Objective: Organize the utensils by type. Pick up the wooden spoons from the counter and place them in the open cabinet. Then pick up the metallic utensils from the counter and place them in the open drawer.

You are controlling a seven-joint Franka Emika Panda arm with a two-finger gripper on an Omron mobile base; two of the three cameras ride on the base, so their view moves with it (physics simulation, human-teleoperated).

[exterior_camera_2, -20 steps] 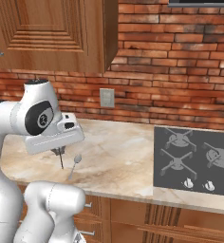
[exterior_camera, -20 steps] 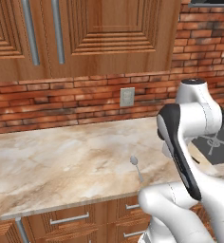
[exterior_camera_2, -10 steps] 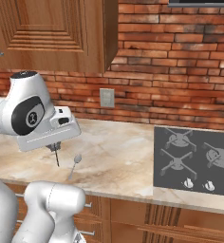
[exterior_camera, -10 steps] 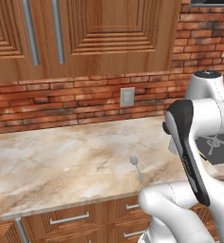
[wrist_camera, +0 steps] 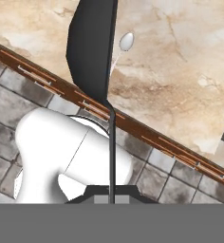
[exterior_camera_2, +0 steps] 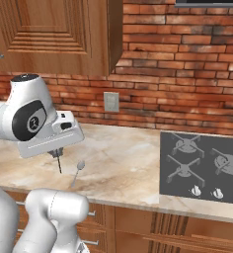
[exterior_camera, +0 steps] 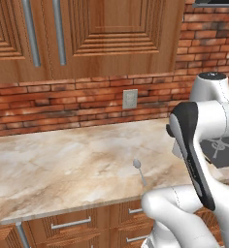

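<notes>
The thin grey metal spoon (wrist_camera: 126, 42) lying on the beige marble-look counter (wrist_camera: 180, 71) is having its handle partly covered by a dark blade-shaped utensil (wrist_camera: 92, 47), whose top is running off the hand view's edge.

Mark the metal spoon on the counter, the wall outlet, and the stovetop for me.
metal spoon (exterior_camera_2: 80, 165), right base view, on its bowl.
wall outlet (exterior_camera_2: 111, 102), right base view, plate centre.
stovetop (exterior_camera_2: 202, 168), right base view, dark panel between burners.

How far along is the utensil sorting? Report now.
Done: nothing stowed can be confirmed here. In hand: the gripper is shut on a thin dark-handled utensil, hanging over the counter. Left: that one and the grey spoon near the counter's front edge need the drawer.
</notes>
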